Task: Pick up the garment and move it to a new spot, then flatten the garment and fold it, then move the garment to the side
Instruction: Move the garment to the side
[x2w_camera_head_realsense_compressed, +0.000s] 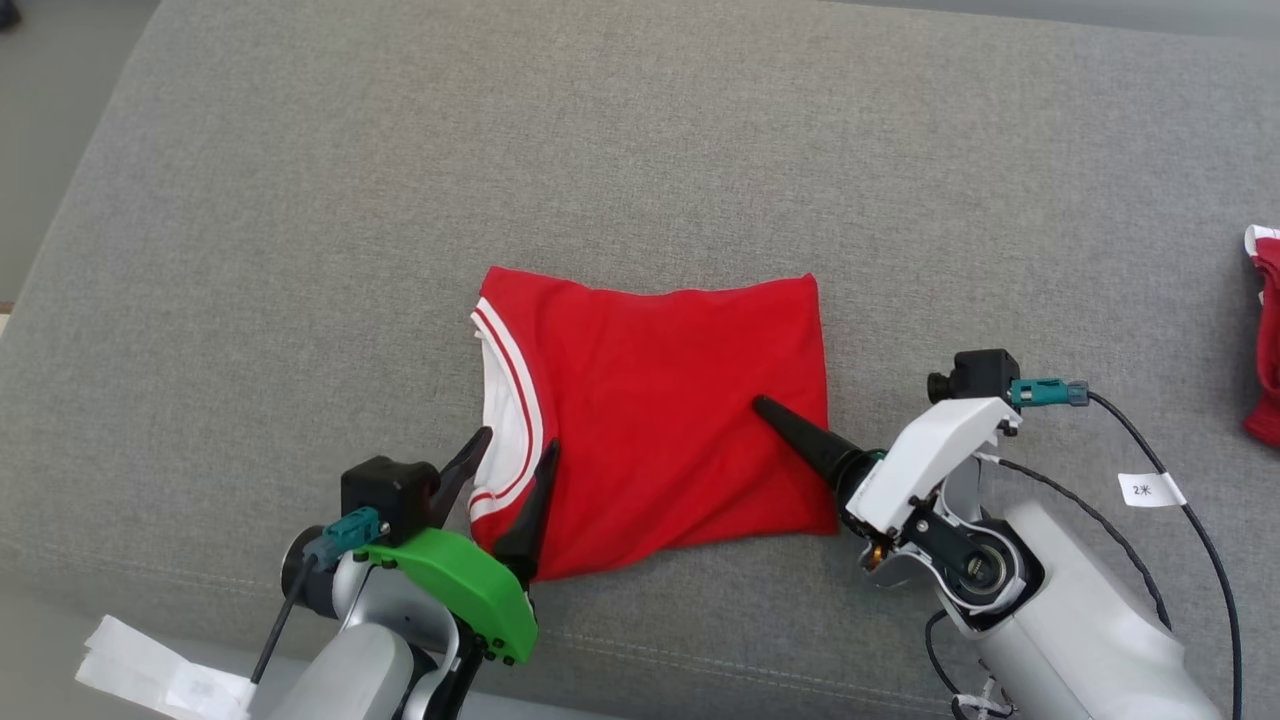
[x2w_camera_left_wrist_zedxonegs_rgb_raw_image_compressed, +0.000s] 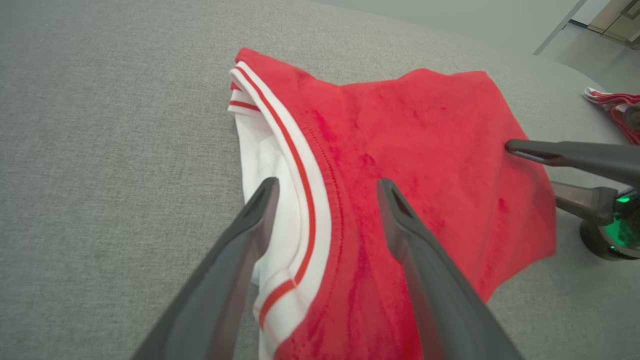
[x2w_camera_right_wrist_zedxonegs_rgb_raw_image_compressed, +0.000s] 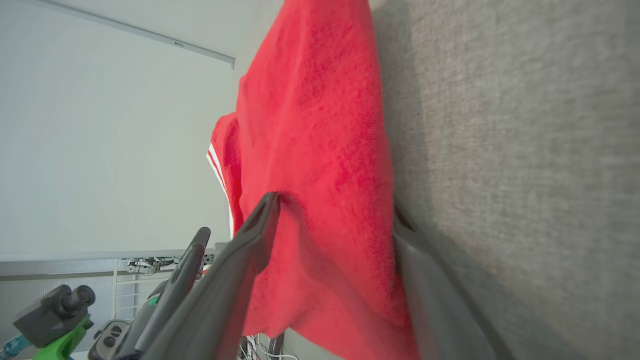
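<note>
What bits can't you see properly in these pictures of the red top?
1. Head view: on the right gripper, the tip of one of the jaws is hidden under the garment.
2. Head view: a second red cloth is cut off by the right edge, so what it is stays unclear.
3. Left wrist view: the garment's inner folds are covered by its top layer.
4. Head view: the writing on the paper slip is too blurred to read.

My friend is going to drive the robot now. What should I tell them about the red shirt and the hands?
Left gripper: open, astride the garment's striped collar edge.
Right gripper: open, the garment's right edge between its fingers.
Garment: folded, lying on the grey cushion.
Done: the fold looks finished.
To do: close the right gripper, then move the garment aside.
</note>
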